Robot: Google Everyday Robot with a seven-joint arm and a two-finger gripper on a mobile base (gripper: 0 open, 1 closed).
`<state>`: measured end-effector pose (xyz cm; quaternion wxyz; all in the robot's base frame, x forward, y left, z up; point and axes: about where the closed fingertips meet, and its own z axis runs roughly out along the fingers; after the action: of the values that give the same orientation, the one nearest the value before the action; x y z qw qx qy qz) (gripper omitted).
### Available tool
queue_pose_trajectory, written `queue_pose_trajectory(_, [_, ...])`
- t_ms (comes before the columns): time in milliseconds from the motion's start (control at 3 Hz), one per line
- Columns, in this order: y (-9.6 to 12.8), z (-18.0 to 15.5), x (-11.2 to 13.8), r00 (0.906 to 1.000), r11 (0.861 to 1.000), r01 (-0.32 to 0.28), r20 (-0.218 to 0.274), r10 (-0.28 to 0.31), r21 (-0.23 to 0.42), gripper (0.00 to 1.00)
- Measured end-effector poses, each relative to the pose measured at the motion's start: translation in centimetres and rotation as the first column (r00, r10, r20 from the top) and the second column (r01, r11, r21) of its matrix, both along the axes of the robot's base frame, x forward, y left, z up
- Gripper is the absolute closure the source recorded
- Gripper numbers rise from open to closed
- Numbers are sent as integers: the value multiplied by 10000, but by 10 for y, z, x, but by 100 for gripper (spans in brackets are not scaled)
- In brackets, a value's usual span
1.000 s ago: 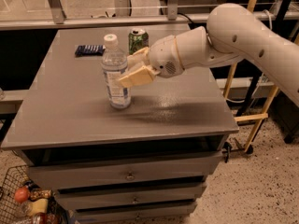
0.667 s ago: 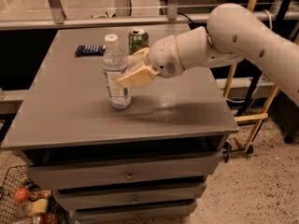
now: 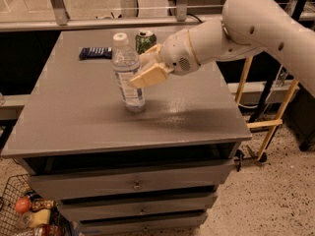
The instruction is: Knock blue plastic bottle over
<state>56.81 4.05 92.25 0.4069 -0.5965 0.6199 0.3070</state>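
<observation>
The blue plastic bottle is clear with a white cap and a blue-and-white label. It stands left of the middle of the grey table top and leans with its cap to the left. My gripper, cream-coloured at the end of the white arm, is closed around the bottle at label height.
A green soda can stands just behind the gripper. A flat dark-blue packet lies at the back left. The table has drawers below. A wire basket with items sits on the floor at lower left, and a yellow frame stands at the right.
The gripper has closed on the bottle and moved it slightly right, and the bottle leans a little more to the left than before.
</observation>
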Motion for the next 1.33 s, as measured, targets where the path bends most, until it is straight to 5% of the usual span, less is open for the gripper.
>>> queue_pose_trajectory(333, [-24, 16, 15, 9988, 9973, 292, 402, -265, -676, 100])
queue_pose_trajectory(667, [-36, 21, 26, 9973, 9801, 424, 677, -298, -1939, 100])
queue_pose_trajectory(1000, [-29, 11, 21, 9972, 9145, 72, 704, 233, -4044, 100])
queue_pose_trajectory(1333, [-18, -9, 18, 9934, 7832, -463, 541, 1016, -6201, 100])
